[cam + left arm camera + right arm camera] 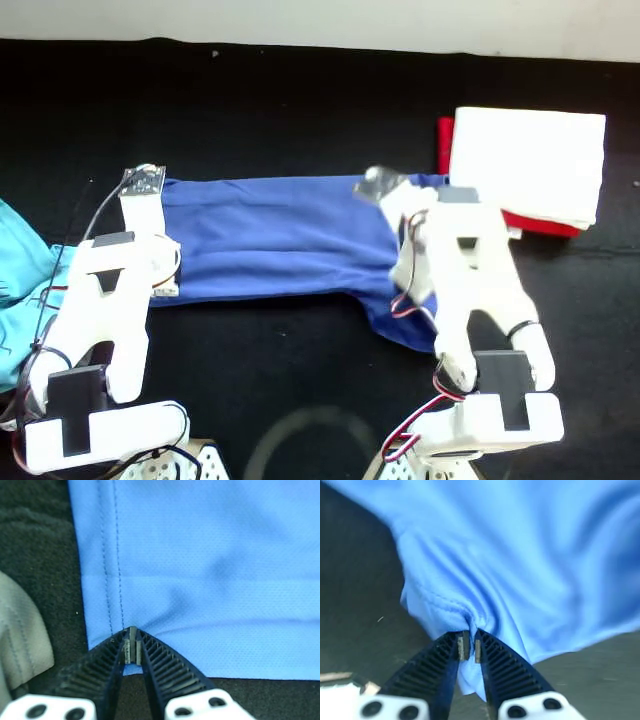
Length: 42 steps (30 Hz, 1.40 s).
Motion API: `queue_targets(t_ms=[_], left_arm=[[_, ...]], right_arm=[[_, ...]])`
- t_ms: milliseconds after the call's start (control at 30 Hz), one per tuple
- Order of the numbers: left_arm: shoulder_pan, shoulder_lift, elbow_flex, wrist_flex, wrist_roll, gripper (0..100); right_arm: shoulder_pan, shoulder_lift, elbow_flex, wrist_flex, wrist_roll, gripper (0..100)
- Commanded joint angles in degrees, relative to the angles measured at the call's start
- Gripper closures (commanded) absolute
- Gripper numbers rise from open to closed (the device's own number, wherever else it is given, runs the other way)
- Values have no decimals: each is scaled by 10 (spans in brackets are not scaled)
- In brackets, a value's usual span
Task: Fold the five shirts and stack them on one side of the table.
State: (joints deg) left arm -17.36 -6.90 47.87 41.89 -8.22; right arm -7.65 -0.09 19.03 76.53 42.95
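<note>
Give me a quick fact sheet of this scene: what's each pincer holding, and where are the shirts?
Left pincer: shut on the hemmed edge of the blue shirt
Right pincer: shut on a bunched part of the same shirt
Blue shirt: spread across the black table between both arms
Stack: folded white shirt on a red shirt, far right
Also there: turquoise shirt at the left edge

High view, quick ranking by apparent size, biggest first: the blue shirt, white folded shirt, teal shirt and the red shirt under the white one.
1. blue shirt
2. white folded shirt
3. teal shirt, cut off by the picture's edge
4. red shirt, mostly covered by the white one; true size unsure
</note>
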Motion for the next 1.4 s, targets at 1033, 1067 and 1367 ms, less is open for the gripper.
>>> queue_targets(t_ms=[1033,1067,1367], left_arm=[[6,0,4,-9,4,992],[6,0,4,-9,4,992],[6,0,4,-9,4,992]], right_arm=[[25,487,-759,80,-95,804],[28,489,-777,95,-95,804],[19,488,-904,247,-94,861]])
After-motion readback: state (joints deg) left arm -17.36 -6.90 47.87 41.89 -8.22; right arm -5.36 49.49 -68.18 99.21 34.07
